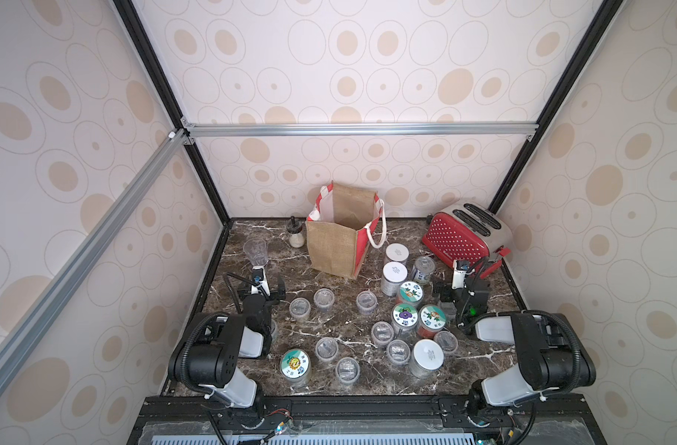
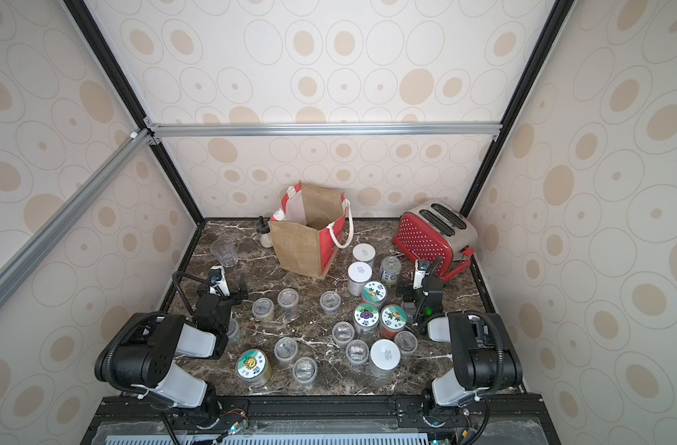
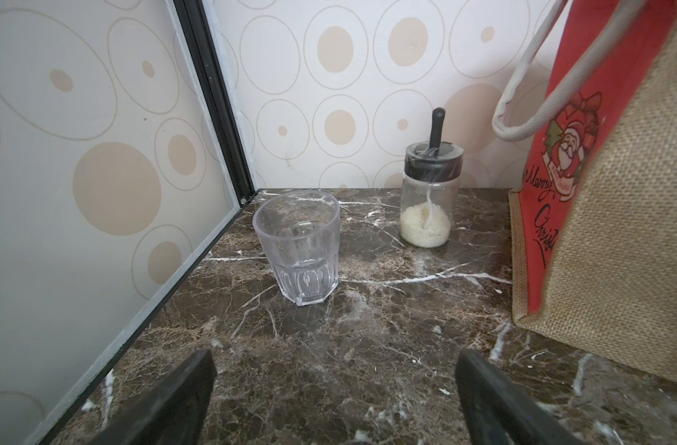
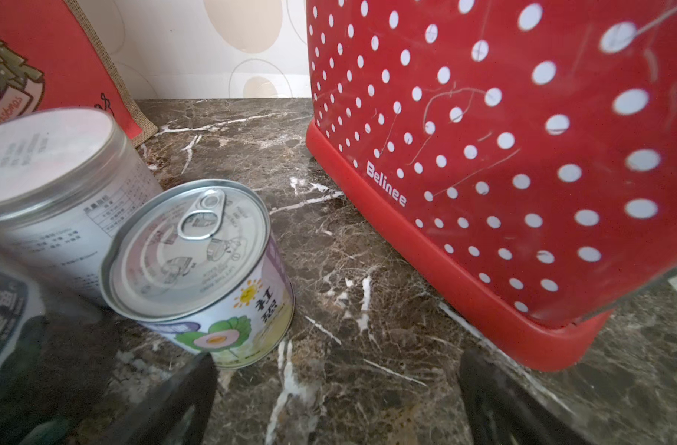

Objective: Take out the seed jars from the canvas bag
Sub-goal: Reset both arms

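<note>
The canvas bag (image 1: 338,242) (image 2: 304,244) stands upright at the back of the marble table, mouth open; only lining shows inside. Several seed jars stand in front of it: small clear cups (image 1: 324,298), sticker-lid jars (image 1: 405,316) and white-lidded jars (image 1: 394,274) (image 4: 47,154). My left gripper (image 1: 262,288) (image 3: 336,356) is open and empty, low over bare table left of the bag (image 3: 618,231). Between the jar cluster and the toaster, my right gripper (image 1: 458,288) (image 4: 338,358) is open with only marble between its fingers.
A clear drinking glass (image 3: 298,250) and a black-topped shaker (image 3: 429,192) stand left of the bag. A red dotted toaster (image 1: 464,239) (image 4: 502,154) fills the back right corner. A pull-tab tin (image 4: 198,266) sits close to the right gripper. Walls enclose three sides.
</note>
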